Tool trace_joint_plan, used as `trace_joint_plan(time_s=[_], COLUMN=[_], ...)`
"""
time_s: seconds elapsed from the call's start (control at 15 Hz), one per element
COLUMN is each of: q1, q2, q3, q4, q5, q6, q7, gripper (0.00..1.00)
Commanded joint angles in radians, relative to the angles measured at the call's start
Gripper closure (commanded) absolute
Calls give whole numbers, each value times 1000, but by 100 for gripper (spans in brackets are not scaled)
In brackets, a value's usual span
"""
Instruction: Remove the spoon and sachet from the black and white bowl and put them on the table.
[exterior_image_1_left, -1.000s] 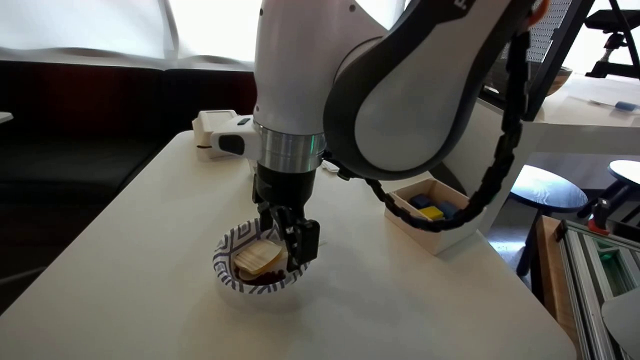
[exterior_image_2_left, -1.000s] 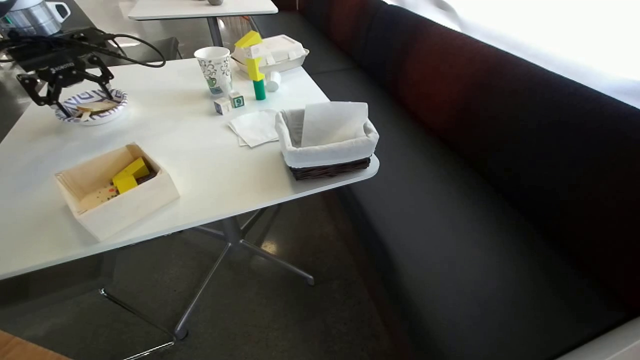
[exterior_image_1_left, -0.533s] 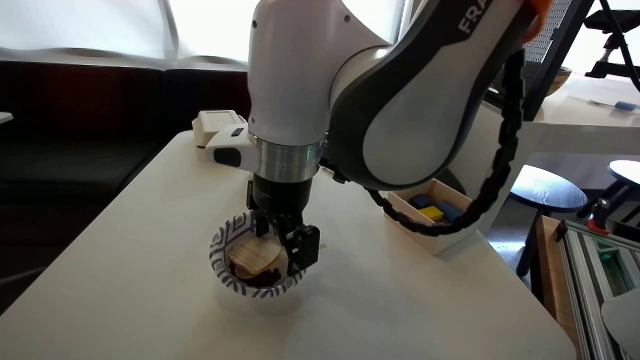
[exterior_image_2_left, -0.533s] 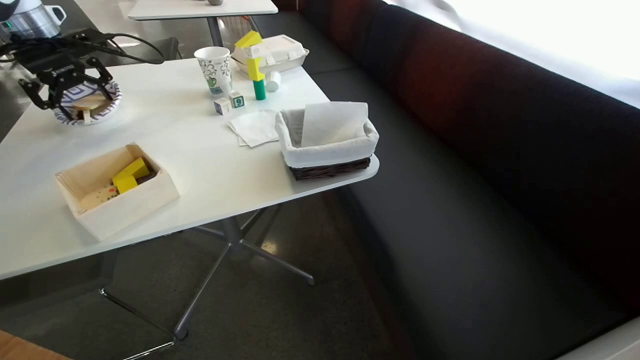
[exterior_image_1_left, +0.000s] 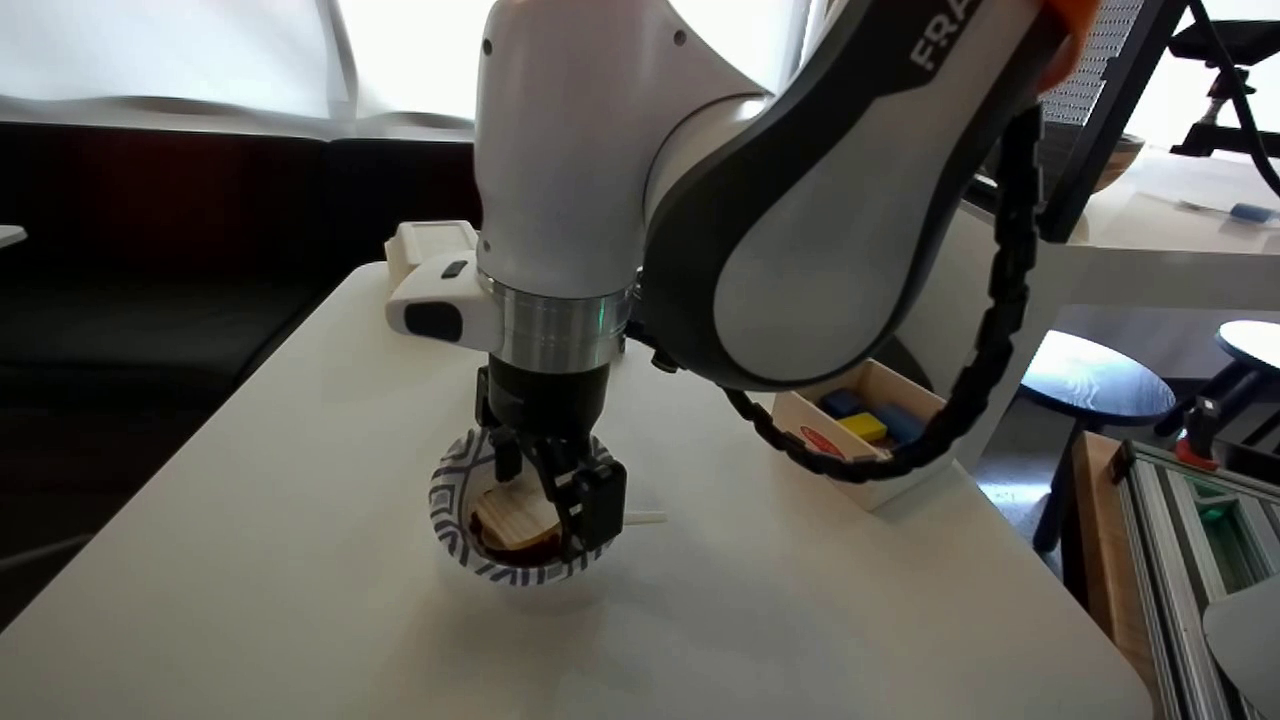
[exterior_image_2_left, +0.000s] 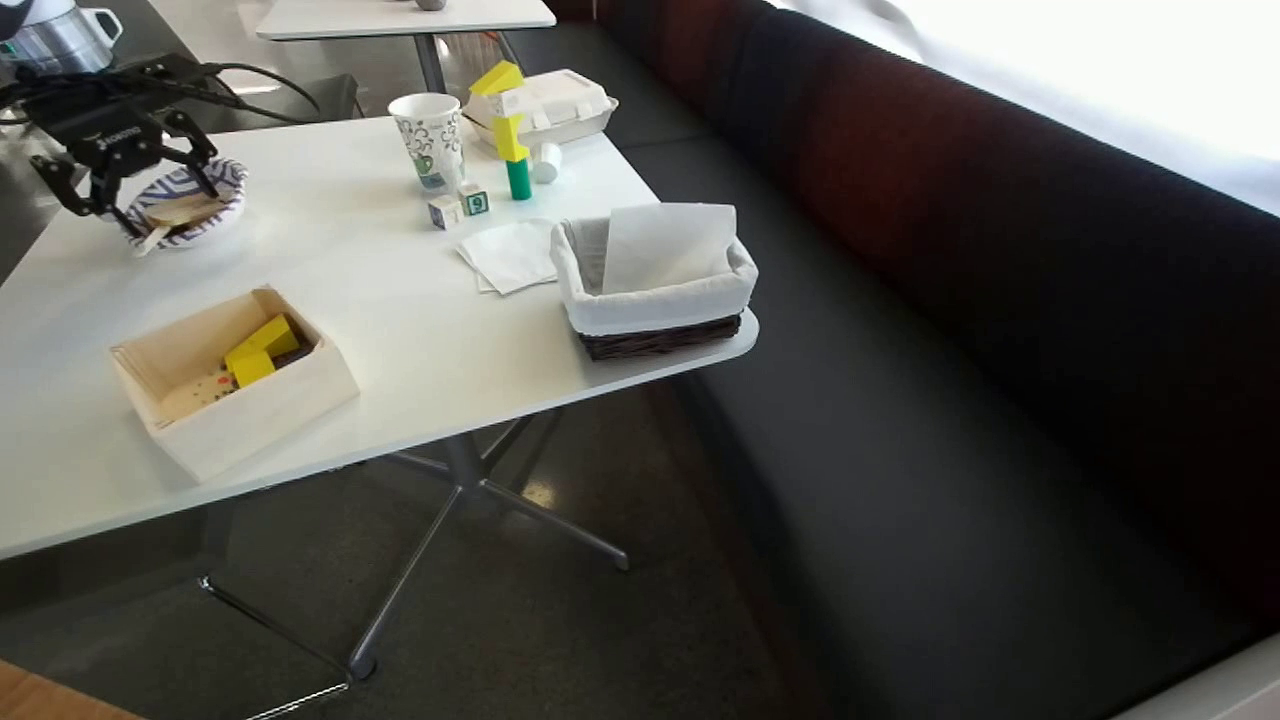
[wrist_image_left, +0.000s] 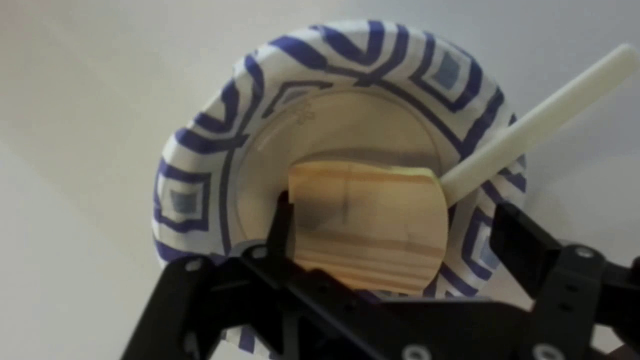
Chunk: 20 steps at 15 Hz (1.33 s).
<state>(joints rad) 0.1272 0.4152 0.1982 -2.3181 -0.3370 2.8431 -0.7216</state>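
Observation:
The bowl (wrist_image_left: 187, 200), white with dark blue stripes, stands on the pale table (exterior_image_1_left: 300, 600). It also shows in both exterior views (exterior_image_1_left: 452, 500) (exterior_image_2_left: 230, 172). A tan sachet (wrist_image_left: 370, 225) with wood-like stripes lies inside; it also shows in the exterior views (exterior_image_1_left: 520, 515) (exterior_image_2_left: 187, 210). The spoon's pale handle (wrist_image_left: 540, 117) sticks out over the rim (exterior_image_1_left: 645, 518) (exterior_image_2_left: 152, 240); its other end is hidden under the sachet. My gripper (wrist_image_left: 397, 220) is open over the bowl (exterior_image_1_left: 542, 508) (exterior_image_2_left: 168, 207). One finger is at the sachet's edge inside the bowl, the other above the rim, with the sachet between them.
A wooden box of blocks (exterior_image_2_left: 260, 420) stands near the table's edge. A paper cup (exterior_image_2_left: 420, 150), letter blocks (exterior_image_2_left: 445, 211), stacked blocks (exterior_image_2_left: 518, 180), a white clamshell container (exterior_image_2_left: 565, 115), napkins (exterior_image_2_left: 510, 262) and a lined basket (exterior_image_2_left: 655, 310) stand farther along.
The arm has shifted slightly left in an exterior view. The bowl and its contents have moved a little, and the spoon handle has swung and sticks out farther past the rim. The gripper stays open.

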Motion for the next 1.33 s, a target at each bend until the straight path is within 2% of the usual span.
trace_joint_plan(time_s=[0.0, 0.6, 1.27], q1=[4, -14, -6], q2=[18, 14, 27], q3=[-3, 12, -23], q4=[23, 35, 62], q5=[-22, -2, -15], q6=[-21, 2, 1], q7=[4, -1, 18], gripper=[0, 0, 0])
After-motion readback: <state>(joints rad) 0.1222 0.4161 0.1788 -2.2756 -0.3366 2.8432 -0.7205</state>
